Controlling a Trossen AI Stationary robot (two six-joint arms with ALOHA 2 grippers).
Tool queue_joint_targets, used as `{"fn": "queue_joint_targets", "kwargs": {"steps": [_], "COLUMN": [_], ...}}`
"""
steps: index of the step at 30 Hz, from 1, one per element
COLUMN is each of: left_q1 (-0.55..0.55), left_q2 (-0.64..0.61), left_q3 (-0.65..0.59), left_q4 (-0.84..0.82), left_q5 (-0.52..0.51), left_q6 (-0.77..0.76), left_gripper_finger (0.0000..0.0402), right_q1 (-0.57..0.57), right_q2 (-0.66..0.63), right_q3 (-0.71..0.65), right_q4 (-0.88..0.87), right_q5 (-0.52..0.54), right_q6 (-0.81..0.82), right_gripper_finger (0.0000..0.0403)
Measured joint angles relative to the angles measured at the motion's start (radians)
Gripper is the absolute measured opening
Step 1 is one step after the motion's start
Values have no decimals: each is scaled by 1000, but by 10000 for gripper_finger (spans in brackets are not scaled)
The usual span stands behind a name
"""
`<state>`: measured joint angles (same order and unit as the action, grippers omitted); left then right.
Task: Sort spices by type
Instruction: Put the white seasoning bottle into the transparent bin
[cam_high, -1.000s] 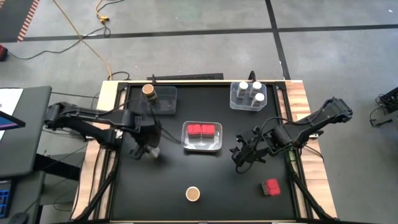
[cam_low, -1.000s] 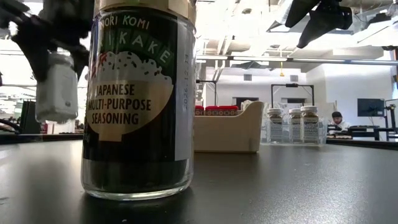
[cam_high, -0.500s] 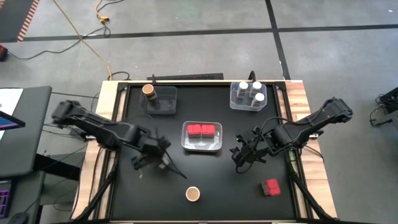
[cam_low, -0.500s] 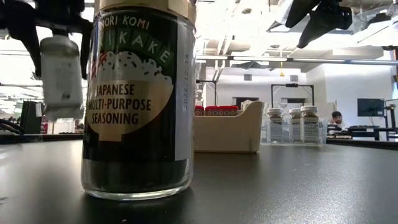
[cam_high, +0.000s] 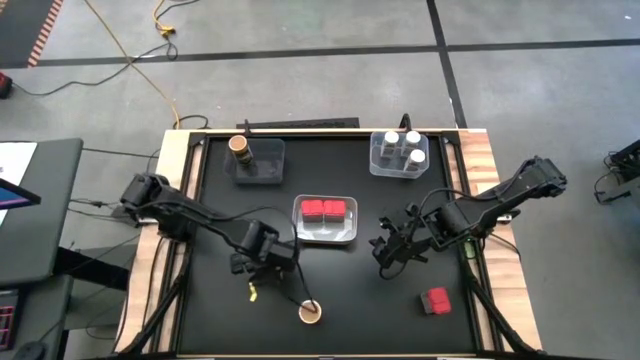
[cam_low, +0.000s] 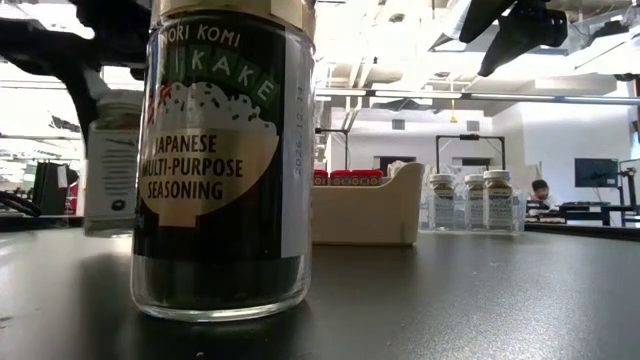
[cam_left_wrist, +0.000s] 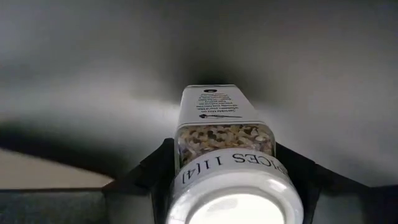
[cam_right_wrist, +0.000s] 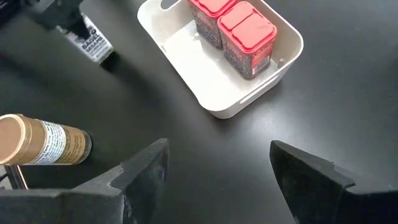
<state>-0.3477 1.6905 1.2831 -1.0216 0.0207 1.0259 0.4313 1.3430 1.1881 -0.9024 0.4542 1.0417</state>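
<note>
A black table top (cam_high: 340, 290) with pale wooden side edges stands on a grey concrete floor crossed by dark lines. In the low view, the room beyond is bright, with white walls, ceiling pipes and a person (cam_low: 541, 192) seated far off at the right.

The left gripper (cam_high: 262, 268) reaches over the near middle of the table and is clenched on a white-lidded jar (cam_left_wrist: 226, 158), one finger on each side just below the lid. The jar is square-sided and clear, filled with pale flakes, with a white printed label. In the low view it hangs just above the table, upright, to the left of the big jar.

The right gripper (cam_right_wrist: 214, 171) hovers over the right half of the table, its jaws spread wide and holding nothing.

A brown-topped jar (cam_high: 310, 313) stands at the near edge, just beside the left gripper; its dark label reads "Japanese multi-purpose seasoning". A second brown-topped jar (cam_high: 239, 148) stands in a clear tray (cam_high: 268, 168) at the far left. Three more white-lidded jars (cam_high: 401, 147) stand together in another clear tray (cam_high: 378, 160) at the far right. Two red blocky containers (cam_high: 324, 209) sit side by side in a white tray (cam_high: 325, 232) at the centre. A third red container (cam_high: 435, 301) lies alone on the table at the near right.
</note>
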Motion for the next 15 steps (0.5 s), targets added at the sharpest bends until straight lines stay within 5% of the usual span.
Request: {"fn": "queue_joint_targets", "kwargs": {"steps": [4, 10, 15], "left_q1": [-32, -41, -41], "left_q2": [-3, -3, -2], "left_q3": [-7, -9, -9], "left_q4": [16, 19, 18], "left_q5": [1, 0, 0], "left_q6": [13, -66, -84], "left_gripper_finger": [191, 262, 279], "right_q1": [0, 0, 0], "right_q2": [0, 0, 0], "right_q3": [0, 0, 0], "right_q4": [0, 0, 1], "right_q5": [-2, -7, -8], "right_q6": [4, 4, 5], "right_gripper_finger": [305, 305, 305]}}
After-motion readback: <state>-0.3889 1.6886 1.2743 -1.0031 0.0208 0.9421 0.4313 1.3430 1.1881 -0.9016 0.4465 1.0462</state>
